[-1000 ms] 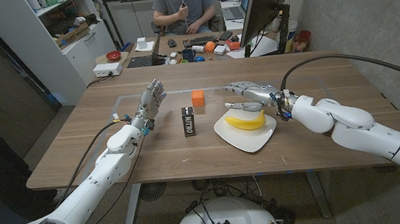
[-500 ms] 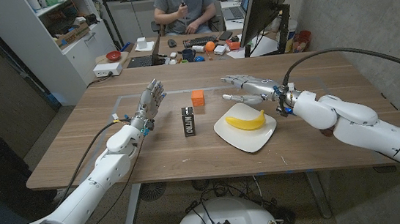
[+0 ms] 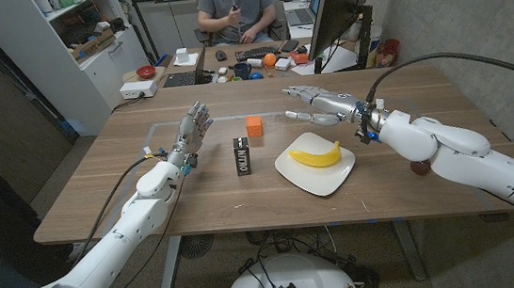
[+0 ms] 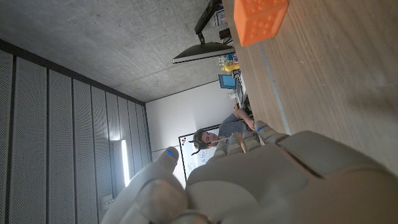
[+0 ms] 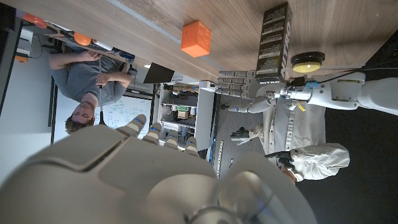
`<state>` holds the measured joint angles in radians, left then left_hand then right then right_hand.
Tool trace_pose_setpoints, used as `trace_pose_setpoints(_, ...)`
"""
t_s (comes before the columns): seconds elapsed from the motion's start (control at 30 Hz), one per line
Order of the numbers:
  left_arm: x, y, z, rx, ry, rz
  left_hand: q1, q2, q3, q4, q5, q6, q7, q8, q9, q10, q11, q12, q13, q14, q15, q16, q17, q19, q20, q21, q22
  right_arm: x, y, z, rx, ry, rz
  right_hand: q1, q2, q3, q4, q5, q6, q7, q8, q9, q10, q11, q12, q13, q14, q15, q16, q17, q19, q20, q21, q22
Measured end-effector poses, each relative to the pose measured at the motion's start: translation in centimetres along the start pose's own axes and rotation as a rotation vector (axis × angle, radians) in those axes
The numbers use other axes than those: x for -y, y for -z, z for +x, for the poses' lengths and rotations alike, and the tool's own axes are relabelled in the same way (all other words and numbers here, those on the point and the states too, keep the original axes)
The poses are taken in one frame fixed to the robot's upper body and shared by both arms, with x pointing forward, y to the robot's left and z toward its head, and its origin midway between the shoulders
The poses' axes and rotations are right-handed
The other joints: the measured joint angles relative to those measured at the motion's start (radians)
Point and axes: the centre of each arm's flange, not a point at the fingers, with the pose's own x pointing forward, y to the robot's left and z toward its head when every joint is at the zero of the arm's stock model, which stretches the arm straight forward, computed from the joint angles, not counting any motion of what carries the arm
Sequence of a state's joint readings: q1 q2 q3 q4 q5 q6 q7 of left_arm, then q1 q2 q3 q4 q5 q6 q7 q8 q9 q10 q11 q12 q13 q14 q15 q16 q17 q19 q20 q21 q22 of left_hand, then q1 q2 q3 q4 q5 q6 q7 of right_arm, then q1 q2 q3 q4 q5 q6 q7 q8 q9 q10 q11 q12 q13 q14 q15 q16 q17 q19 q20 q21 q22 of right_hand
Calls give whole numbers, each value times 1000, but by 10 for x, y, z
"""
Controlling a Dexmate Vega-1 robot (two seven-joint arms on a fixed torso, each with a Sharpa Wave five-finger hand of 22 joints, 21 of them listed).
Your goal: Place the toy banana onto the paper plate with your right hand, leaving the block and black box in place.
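The yellow toy banana point(image 3: 316, 156) lies on the white paper plate point(image 3: 315, 170) right of the table's middle. My right hand point(image 3: 318, 106) hovers behind the plate, above the table, fingers spread and holding nothing. The orange block point(image 3: 254, 124) point(image 4: 260, 20) point(image 5: 197, 38) sits behind the upright black box point(image 3: 242, 155) point(image 5: 274, 41) near the centre. My left hand point(image 3: 191, 131) is held level above the left part of the table, fingers apart and empty; it also shows as a distant left hand point(image 5: 239, 84) in the right wrist view.
A person point(image 3: 236, 7) sits at a cluttered desk behind the table. A monitor point(image 3: 340, 4) stands at the back right. A dark round object point(image 3: 419, 167) lies by my right forearm. Tape lines mark the table top.
My right hand has risen higher above the table, leaving the banana lying on the plate. The left hand has stayed in place.
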<state>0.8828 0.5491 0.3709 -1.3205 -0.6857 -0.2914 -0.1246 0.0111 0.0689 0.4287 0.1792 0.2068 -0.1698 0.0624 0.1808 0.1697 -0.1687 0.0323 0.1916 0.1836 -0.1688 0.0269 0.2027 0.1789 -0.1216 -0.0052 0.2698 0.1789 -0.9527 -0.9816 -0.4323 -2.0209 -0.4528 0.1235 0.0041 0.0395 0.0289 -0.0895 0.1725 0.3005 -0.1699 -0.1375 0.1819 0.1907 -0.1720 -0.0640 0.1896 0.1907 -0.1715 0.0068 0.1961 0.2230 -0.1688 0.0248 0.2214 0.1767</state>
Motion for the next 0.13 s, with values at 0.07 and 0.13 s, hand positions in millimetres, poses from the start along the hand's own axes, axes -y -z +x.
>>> trace_pose_setpoints(0.07,0,0,0,0,-1,0,0,0,0,0,0,0,0,0,0,0,0,0,0,0,0,0,0,0,0,0,0,2,0,0,3,10,0,-1,-1,0,0,0,0,0,0,0,0,0,0,0,0,0,0,-1,0,0,0,0)
trace_pose_setpoints(0.13,0,0,0,1,-1,0,0,0,0,0,0,0,0,0,0,0,0,0,0,0,0,0,0,0,0,0,0,3,-1,0,5,18,-1,-1,-1,0,0,0,0,0,0,0,0,0,0,0,0,0,0,-5,0,0,0,0)
